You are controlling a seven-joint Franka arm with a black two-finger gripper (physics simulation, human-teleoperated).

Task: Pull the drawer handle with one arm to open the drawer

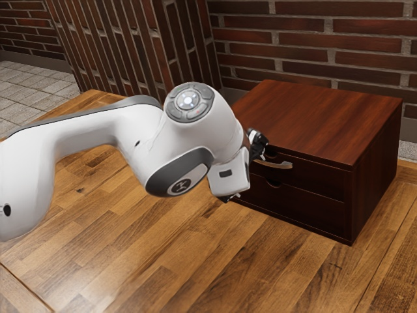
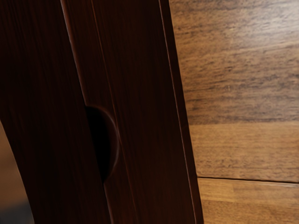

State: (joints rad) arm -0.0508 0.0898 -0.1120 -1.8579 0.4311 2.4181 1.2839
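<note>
- Handle (image 1: 274, 164) of the upper drawer (image 1: 313, 175): pale bar across the dark front, on the cabinet's near face, toward the exterior view's left end of it.
- Drawer front seemingly flush with the cabinet (image 1: 326, 114), so judged not yet pulled out.
- Lower drawer (image 1: 306, 202) directly beneath, with a half-round recess (image 2: 103, 142) seen close up in the wrist view.
- Pincer (image 1: 261, 149) right at the handle's left end, touching it or just beside it. Spread or pressed together: cannot tell, being half hidden behind the white arm (image 1: 130, 143).
- Step in hand, by judgement: closing in on the handle, with no grip confirmed.
- Next move: a sure hold around the bar, then a straight pull away from the cabinet across the worktop (image 1: 195, 261), kept in line with the drawer's travel to avoid slipping off or jamming.
- Beyond: brick wall (image 1: 326, 39) behind the cabinet.
</note>
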